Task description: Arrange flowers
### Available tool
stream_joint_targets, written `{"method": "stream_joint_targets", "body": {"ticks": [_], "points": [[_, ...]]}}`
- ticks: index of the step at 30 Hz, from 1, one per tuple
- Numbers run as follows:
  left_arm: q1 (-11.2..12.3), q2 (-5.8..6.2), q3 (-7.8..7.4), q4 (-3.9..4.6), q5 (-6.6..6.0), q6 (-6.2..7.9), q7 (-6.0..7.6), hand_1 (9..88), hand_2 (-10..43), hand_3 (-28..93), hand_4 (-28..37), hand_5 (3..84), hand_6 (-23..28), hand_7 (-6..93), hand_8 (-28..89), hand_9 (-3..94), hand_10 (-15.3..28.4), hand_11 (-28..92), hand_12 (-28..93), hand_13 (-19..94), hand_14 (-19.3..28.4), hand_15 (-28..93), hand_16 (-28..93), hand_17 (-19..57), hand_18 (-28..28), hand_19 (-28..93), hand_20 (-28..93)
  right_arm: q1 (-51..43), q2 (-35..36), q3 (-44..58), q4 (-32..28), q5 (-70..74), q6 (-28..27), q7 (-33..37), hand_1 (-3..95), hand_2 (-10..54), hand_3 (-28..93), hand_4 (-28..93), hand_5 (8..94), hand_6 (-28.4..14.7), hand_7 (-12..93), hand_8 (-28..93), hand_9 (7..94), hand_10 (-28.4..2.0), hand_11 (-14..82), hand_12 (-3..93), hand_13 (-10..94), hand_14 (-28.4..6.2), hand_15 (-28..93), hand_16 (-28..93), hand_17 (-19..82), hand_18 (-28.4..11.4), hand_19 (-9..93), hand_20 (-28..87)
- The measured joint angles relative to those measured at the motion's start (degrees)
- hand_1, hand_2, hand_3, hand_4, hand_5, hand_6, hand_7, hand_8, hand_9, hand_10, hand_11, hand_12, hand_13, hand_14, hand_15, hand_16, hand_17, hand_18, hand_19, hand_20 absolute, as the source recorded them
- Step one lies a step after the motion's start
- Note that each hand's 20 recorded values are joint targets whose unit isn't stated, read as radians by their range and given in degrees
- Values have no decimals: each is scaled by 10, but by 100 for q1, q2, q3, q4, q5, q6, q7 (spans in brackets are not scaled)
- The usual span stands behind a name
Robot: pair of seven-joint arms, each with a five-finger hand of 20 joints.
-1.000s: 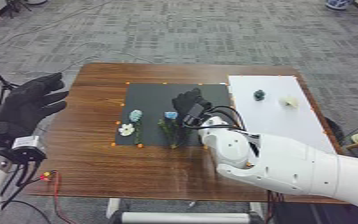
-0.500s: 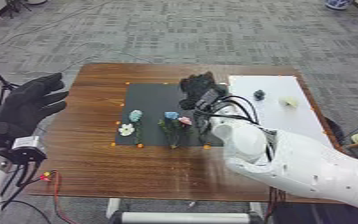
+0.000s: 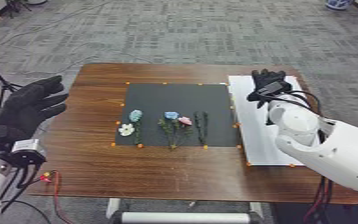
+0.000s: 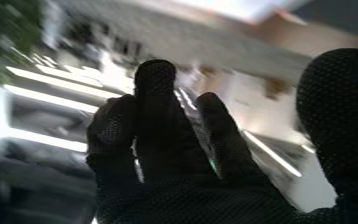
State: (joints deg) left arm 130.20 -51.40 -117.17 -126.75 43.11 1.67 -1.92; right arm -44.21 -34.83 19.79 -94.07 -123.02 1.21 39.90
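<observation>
Flowers (image 3: 135, 115) laid out on a square black mat (image 3: 154, 96), brown wooden desk (image 3: 100, 170) beneath; black-gloved right hand (image 3: 267, 84) over the long white sheet (image 3: 262, 145), fingers partly open, apparently empty.
Small white bloom (image 3: 126, 130) just beside the pale blue one; blue bloom (image 3: 171, 115) and pink bloom (image 3: 185, 121) close together, dark slender stems (image 3: 201, 127) alongside. Likely to snag or shift blooms if swinging back low, with black wrist cables (image 3: 304, 97) dangling. Could miss or drag dark stems, so faint against black. Might tangle the blue and pink pair by crowding. Black-gloved left hand (image 3: 24, 107) off to the side, relaxed, empty.
</observation>
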Motion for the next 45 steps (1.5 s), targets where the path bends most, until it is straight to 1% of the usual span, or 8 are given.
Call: {"method": "stream_joint_targets", "body": {"ticks": [3,11,17,22,27,33,38,45], "points": [[6,-2,-14,0,0,-3,1,252,-15,698,-263,281,29,218,-101,201,106,269,199,114,138,492,-50,-98,196,411,115,-471,40,702,95,247,-326,122,231,-95,857,-283,301,-100,118,-62,350,-205,92,185,422,-148,760,225,238,-234,821,565],[5,-1,-18,0,0,-9,-1,254,-15,697,-264,281,29,217,-100,201,106,270,200,114,138,492,-49,-99,197,411,115,-444,124,432,438,247,-526,503,240,-95,847,-283,378,-77,157,-79,430,-166,188,215,477,-139,761,232,258,-239,839,571],[8,-1,-21,-1,0,-10,-1,253,-14,697,-263,282,29,217,-100,201,106,268,199,113,138,493,-50,-98,196,411,115,-345,75,210,754,197,-464,651,337,-95,861,-277,504,-31,248,-121,568,-128,341,239,571,-106,750,283,316,-223,880,548],[14,-7,-35,-9,0,-11,-2,253,-14,696,-263,282,29,217,-101,201,106,268,199,114,138,492,-50,-98,197,411,115,-140,-17,-341,1189,-149,496,876,527,-95,807,-281,685,24,453,-7,801,-59,266,509,700,-53,715,380,377,-205,908,524],[45,-19,-65,-36,0,-9,-2,252,-15,698,-263,282,30,217,-101,202,107,269,200,114,138,493,-50,-99,197,411,115,-143,16,-566,1322,-535,1739,599,535,-95,826,-282,731,17,453,-49,824,-61,258,520,708,-46,707,412,384,-202,913,530],[55,-39,-75,-46,1,-7,-1,253,-15,698,-263,282,29,218,-101,201,106,269,199,114,137,493,-50,-99,196,411,115,-74,207,-800,590,-480,2466,112,539,-95,829,-283,747,16,446,-60,834,-61,252,526,711,-44,713,427,389,-201,916,538],[30,-45,-30,-46,2,-7,-4,253,-15,698,-262,282,30,218,-101,201,105,269,200,114,138,493,-50,-99,196,410,115,128,46,-946,193,-490,2817,-41,539,-95,829,-283,748,16,444,-58,836,-60,249,529,712,-45,718,431,391,-201,917,542],[27,-45,-18,-45,2,-7,-10,254,-14,696,-262,282,30,216,-101,201,107,270,199,114,138,493,-50,-98,195,409,116,533,-532,-1168,394,-435,2917,-542,538,-95,830,-283,747,17,445,-58,837,-58,244,531,711,-44,721,433,392,-198,919,547]]}}
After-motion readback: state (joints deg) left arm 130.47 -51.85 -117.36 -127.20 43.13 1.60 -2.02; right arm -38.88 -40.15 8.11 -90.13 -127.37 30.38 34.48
